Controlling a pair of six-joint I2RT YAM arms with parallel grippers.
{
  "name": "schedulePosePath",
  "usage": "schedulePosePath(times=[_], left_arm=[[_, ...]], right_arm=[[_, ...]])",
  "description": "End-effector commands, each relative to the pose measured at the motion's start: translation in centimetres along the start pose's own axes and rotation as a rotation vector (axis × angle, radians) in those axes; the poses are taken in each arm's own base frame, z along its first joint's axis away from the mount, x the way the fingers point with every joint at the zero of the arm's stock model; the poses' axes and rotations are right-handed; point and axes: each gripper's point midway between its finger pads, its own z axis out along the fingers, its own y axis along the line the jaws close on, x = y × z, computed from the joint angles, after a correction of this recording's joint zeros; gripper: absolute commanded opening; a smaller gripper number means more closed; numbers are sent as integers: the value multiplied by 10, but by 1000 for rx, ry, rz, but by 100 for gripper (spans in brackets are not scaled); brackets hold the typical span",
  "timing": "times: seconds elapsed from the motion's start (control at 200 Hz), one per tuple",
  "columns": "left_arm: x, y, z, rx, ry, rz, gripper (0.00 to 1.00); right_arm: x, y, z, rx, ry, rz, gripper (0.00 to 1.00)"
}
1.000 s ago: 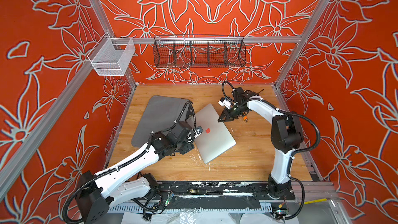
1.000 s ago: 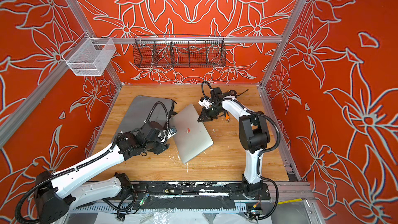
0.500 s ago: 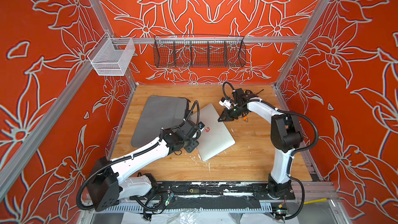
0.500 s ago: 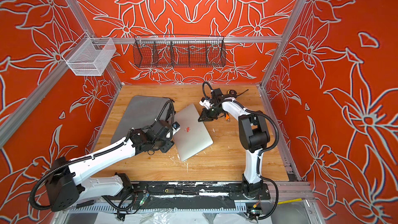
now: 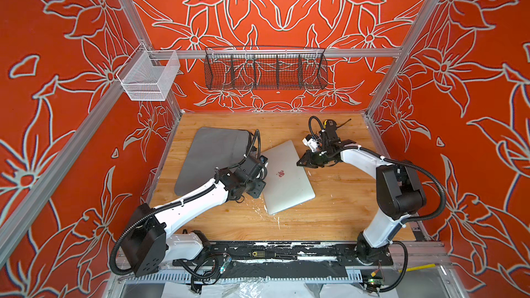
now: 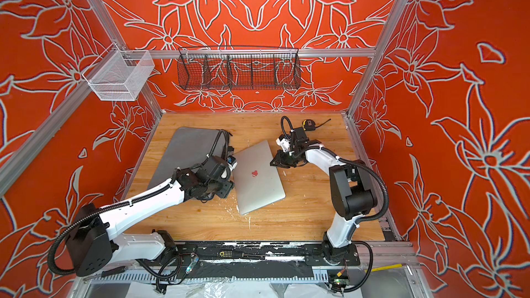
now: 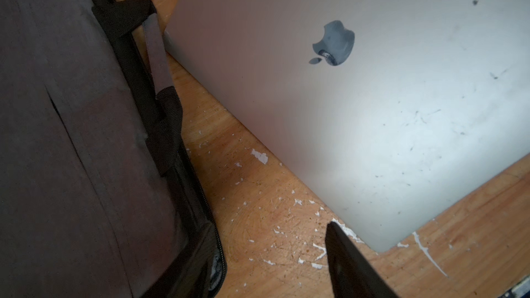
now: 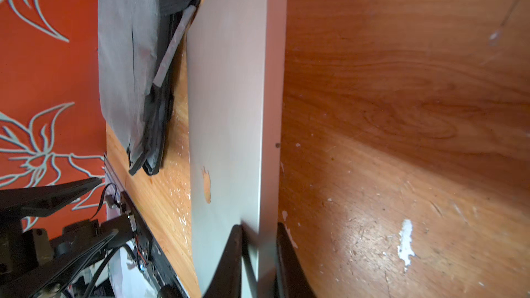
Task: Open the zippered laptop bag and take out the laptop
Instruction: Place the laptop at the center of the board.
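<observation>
Jaws narrow — right gripper on laptop

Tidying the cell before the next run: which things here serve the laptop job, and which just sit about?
Job: laptop; grey laptop bag; right gripper, clamped on the laptop's edge.
Just there: tape measure; black wire basket; white mesh basket.

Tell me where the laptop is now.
In both top views the laptop lies on the table right of the grey bag, outside it, its edge pinched by the right tool.
</observation>
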Motion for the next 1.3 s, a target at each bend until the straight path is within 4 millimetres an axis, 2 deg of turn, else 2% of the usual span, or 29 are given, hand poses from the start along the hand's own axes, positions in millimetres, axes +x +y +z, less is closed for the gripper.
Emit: schedulePosePath(times=[0.0, 0.26, 0.606, 1.091, 1.291], left_arm=[[-10, -5, -7, 63, -47, -81, 61], [-12, -2, -10, 96, -60, -135, 60], [-11, 7, -12, 92, -62, -155, 60], [-12, 15, -1, 95, -41, -164, 60], [-12, 19, 2, 78, -37, -158, 60]], right_arm=[[-14, -55, -1, 236, -153, 88, 0], [-29, -55, 3, 178, -287, 192, 0], [-51, -60, 12, 167, -265, 211, 0], [-43, -105, 21, 218, -172, 260, 0], [-33, -116, 33, 236, -114, 269, 0]])
